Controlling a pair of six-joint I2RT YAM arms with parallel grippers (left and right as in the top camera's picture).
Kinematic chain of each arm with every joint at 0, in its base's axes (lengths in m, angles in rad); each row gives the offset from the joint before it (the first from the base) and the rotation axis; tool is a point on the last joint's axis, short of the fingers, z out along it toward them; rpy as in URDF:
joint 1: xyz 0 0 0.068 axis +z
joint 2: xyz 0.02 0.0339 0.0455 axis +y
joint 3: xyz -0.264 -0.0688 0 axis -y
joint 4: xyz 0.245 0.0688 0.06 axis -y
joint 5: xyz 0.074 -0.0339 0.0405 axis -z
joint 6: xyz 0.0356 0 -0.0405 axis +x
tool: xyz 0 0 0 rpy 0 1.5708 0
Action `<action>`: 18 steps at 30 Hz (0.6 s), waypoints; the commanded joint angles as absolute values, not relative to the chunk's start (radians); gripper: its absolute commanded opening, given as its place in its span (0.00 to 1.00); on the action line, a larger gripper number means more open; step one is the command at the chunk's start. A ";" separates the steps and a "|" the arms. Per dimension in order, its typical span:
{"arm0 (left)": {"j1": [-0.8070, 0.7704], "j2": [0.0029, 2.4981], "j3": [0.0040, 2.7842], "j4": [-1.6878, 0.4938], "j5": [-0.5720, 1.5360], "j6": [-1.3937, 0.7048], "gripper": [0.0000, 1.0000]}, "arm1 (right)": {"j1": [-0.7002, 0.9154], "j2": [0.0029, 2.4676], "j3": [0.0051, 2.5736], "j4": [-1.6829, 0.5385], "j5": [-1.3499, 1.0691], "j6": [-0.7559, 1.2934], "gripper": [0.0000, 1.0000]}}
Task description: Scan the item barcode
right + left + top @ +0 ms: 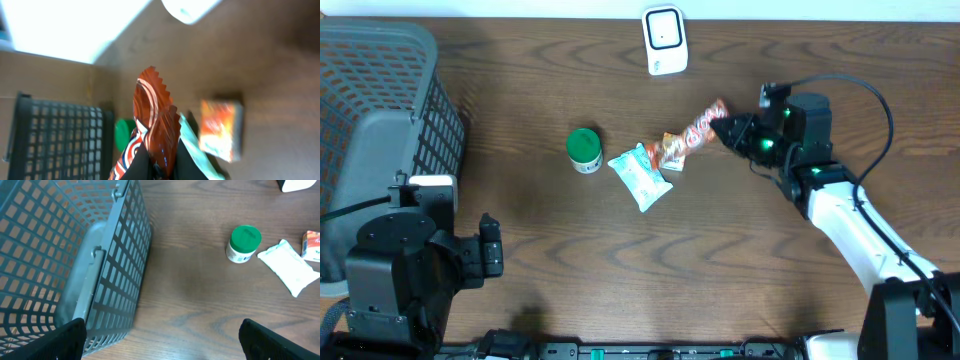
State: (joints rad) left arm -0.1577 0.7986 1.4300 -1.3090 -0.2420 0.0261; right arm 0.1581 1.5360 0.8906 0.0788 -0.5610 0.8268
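Red foil wrapper, clamped in my right tool above the worktop, long axis running leftward; the white scanner lies beyond and left. My left tool stands apart, far off.

Soft, even light covers the brown table in the overhead view, which is sharp except for the blurred wrapper and right gripper. The left wrist view is clear, with a dim shadow patch right of the basket. The right wrist view is blurred: white glare burns out above the basket, the box to its right is out of focus, and only the wrapper is fairly crisp.
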 commanded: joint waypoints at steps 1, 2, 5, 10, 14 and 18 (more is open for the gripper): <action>-0.154 0.800 1.427 -1.310 -0.248 0.022 0.98 | 0.167 1.621 0.899 0.228 -0.518 0.893 0.01; -0.154 0.800 1.427 -1.310 -0.248 0.022 0.98 | 0.168 1.651 0.905 0.269 -0.518 0.902 0.01; -0.154 0.800 1.427 -1.310 -0.248 0.022 0.98 | 0.171 1.762 0.968 0.362 -0.538 0.905 0.01; -0.154 0.800 1.427 -1.310 -0.248 0.022 0.98 | 0.207 1.966 1.221 0.373 -0.562 0.925 0.01; -0.154 0.800 1.427 -1.310 -0.248 0.022 0.98 | 0.226 2.124 1.459 0.321 -0.551 0.962 0.01; -0.154 0.800 1.427 -1.310 -0.248 0.022 0.98 | 0.227 2.262 1.646 0.271 -0.504 1.047 0.01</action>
